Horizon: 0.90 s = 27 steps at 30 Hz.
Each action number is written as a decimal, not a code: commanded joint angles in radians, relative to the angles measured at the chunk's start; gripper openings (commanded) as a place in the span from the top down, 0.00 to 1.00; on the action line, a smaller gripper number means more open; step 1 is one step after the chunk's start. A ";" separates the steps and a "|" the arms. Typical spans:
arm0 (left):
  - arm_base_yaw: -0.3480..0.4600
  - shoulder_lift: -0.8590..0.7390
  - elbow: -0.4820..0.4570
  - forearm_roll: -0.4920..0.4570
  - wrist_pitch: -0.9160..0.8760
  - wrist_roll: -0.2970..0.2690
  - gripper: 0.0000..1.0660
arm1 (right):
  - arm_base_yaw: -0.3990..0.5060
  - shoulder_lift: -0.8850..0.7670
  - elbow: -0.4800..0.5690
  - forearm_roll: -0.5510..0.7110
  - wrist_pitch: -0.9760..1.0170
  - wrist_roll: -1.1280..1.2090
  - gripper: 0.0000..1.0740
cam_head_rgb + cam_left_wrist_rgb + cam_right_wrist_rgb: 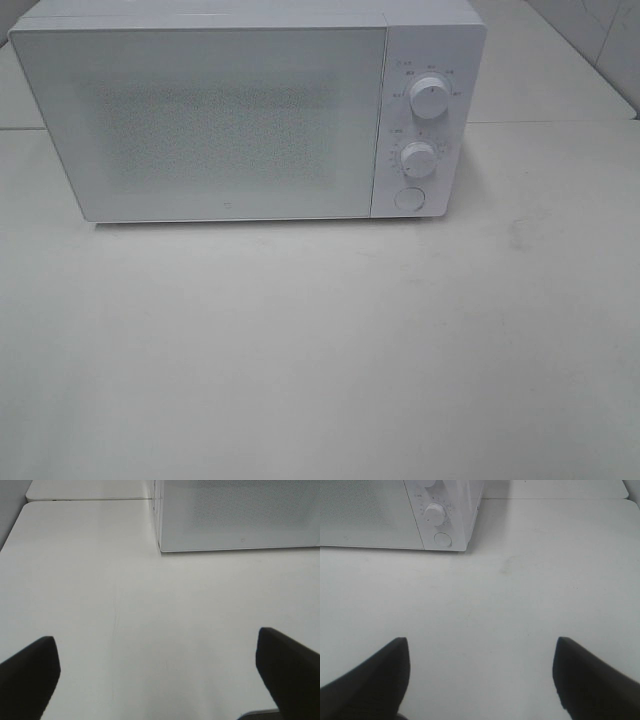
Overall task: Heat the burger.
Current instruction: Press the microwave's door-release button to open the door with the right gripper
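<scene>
Left gripper point(156, 640) and right gripper point(481, 642) hang over the plain white tabletop point(320, 350), black fingers spread wide, nothing between either pair. From the high camera, a white box-shaped microwave oven point(200, 120) stands at the table's 12 o'clock, its frosted door shut. On the panel at the door's 3 o'clock sit an upper white dial point(429, 97), a lower white dial point(418, 158) and a round white button point(408, 198). The burger shows in no view — where it is cannot be told.
</scene>
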 commanded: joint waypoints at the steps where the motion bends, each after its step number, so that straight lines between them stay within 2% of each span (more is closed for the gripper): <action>1: 0.002 -0.005 0.000 -0.003 0.001 0.004 0.06 | -0.007 -0.031 0.003 -0.001 -0.010 -0.019 0.29; 9: 0.002 -0.005 0.000 -0.003 0.001 0.004 0.06 | -0.007 -0.029 0.002 0.009 -0.012 -0.019 0.29; 15: 0.002 -0.005 0.000 -0.003 0.001 0.004 0.06 | -0.007 0.047 -0.046 0.096 -0.050 -0.021 0.29; 27: 0.002 -0.005 0.000 -0.003 0.001 0.004 0.06 | -0.007 0.251 -0.052 0.102 -0.340 -0.054 0.29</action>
